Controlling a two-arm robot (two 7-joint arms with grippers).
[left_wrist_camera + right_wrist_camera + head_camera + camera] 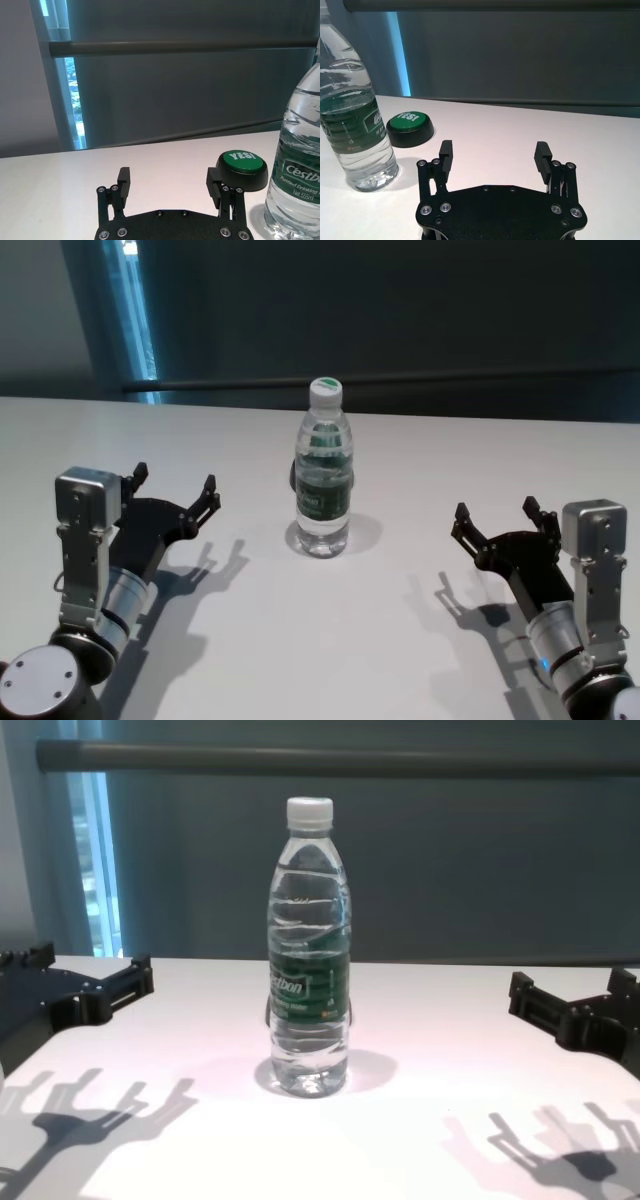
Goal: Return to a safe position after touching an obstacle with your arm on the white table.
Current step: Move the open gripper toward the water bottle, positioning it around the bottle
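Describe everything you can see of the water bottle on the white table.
The water bottle is tall, clear plastic with a white screw cap and a dark green label band. It looks nearly full of water. It stands upright on the white table, midway between the left gripper and right gripper; neither touches it. Just behind it sits a black button with a green top.

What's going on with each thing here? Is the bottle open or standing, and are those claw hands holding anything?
water bottle: upright on the white table, capped, mostly full, touched by neither arm.
left gripper: open, empty, to the bottle's left.
right gripper: open, empty, to the bottle's right.
green button: sits on the table behind the bottle, nothing pressing it.
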